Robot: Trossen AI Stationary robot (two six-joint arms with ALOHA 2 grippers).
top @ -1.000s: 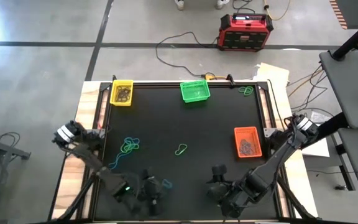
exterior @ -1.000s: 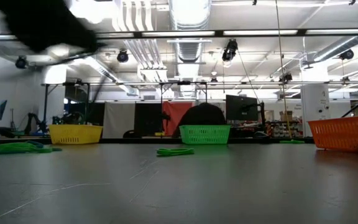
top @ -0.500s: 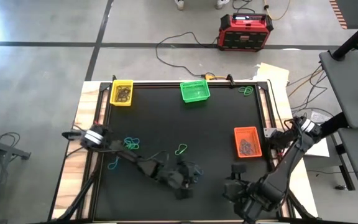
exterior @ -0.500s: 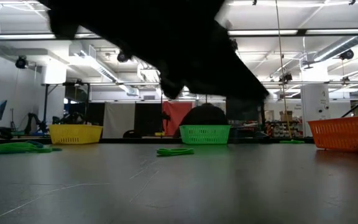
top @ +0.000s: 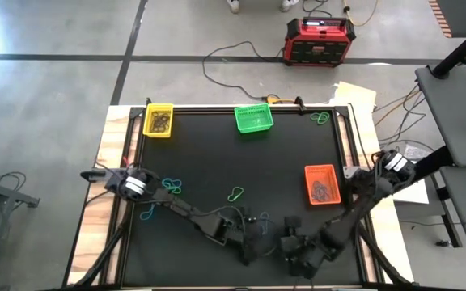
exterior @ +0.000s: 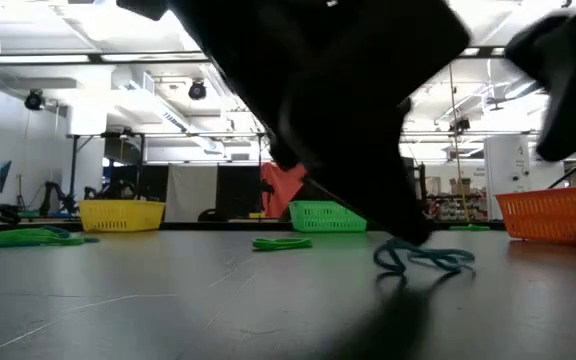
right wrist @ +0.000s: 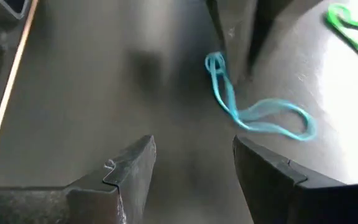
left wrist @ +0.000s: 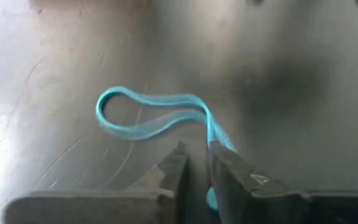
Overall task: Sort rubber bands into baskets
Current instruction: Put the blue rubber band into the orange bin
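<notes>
A teal rubber band (left wrist: 148, 118) lies on the black table near the middle of its near edge; it also shows in the low view (exterior: 423, 258) and the right wrist view (right wrist: 253, 112). My left gripper (left wrist: 194, 163) stands over one end of it, its fingers almost shut on that end; in the high view it is at the table's near middle (top: 256, 233). My right gripper (right wrist: 194, 162) is open and empty just right of it (top: 292, 244). The yellow basket (top: 159, 120), green basket (top: 254, 119) and orange basket (top: 322, 183) stand on the table. My left gripper pinches one end of the teal band (left wrist: 216, 134) between its two fingertips, which come down from above at a slant. The band shows again in the narrow gap between the fingers (left wrist: 211, 199). The rest of the band, with its far loop (left wrist: 104, 112), lies slack on the table.
A green band (top: 235, 194) lies at mid-table, and green and blue bands (top: 168, 187) lie at the left. Another green band (top: 320, 118) is at the far right corner. A red and black box (top: 318, 40) and cables are on the floor beyond the table.
My left gripper has swept from the near left of the table to its near middle, taking the teal band along. The band now lies on the table in the low view. My right gripper has shifted right, then back left toward the band.
</notes>
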